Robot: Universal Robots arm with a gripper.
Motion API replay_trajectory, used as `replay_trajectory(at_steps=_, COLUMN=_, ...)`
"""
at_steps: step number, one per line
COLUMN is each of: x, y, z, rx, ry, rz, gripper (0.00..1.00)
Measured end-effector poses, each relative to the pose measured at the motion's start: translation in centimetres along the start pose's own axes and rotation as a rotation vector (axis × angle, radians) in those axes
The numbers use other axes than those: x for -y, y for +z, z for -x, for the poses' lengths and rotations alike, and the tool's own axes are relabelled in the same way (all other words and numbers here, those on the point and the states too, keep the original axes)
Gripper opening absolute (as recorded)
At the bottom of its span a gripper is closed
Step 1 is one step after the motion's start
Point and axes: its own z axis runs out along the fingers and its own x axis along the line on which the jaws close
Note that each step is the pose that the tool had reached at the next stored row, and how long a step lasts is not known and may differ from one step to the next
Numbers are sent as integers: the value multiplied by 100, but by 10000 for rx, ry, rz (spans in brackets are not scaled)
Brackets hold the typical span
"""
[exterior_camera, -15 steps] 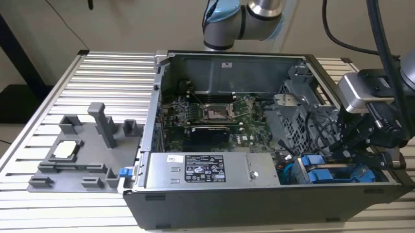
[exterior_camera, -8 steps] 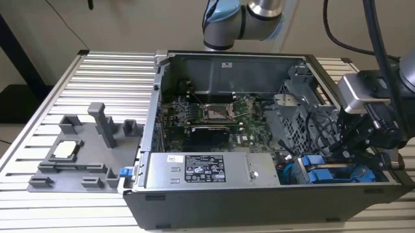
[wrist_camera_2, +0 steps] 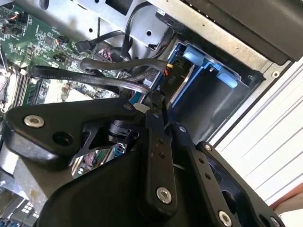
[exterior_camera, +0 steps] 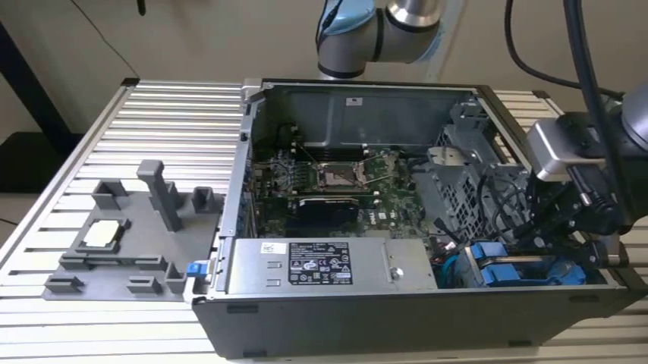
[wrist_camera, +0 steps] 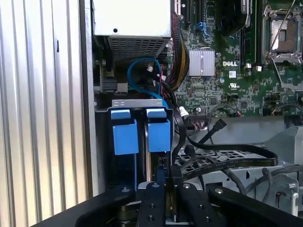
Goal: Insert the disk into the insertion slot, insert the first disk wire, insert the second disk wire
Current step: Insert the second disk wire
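Observation:
Two blue-tabbed carriers stand side by side in the grey drive cage (wrist_camera: 137, 102), whose bays are the insertion slot. I take the disk (wrist_camera: 158, 132) to be the one in line with my fingers, beside its twin (wrist_camera: 125, 135). In the exterior view these blue tabs (exterior_camera: 496, 269) sit at the case's near right corner. My gripper (wrist_camera: 166, 178) hangs just above the disk's cable end, fingers close together on a black disk wire plug. In the second wrist view the gripper (wrist_camera_2: 158, 101) pinches that plug amid black cables (wrist_camera_2: 109, 66). In the exterior view the gripper (exterior_camera: 552, 231) reaches down into the case.
The grey labelled power-supply box (exterior_camera: 324, 265) lies along the case's near wall. The green motherboard (exterior_camera: 324, 182) fills the middle. A thin blue cable (wrist_camera: 137, 71) loops behind the cage. A grey fixture tray (exterior_camera: 132, 227) rests on the slatted table at the exterior view's left.

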Motion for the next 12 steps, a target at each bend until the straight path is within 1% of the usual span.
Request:
replay_trajectory(at_steps=3, x=1, y=16, z=-3, rx=-2, ry=17, rz=-3, gripper=16)
replay_trajectory(at_steps=5, x=2, y=41, z=-7, rx=22, ry=29, rz=-4, gripper=16)
replay_trajectory(at_steps=10, x=2, y=58, z=-10, rx=5, ry=57, rz=-9, gripper=16)
replay_trajectory(at_steps=12, x=2, y=61, z=-11, rx=10, ry=58, rz=-9, gripper=16)
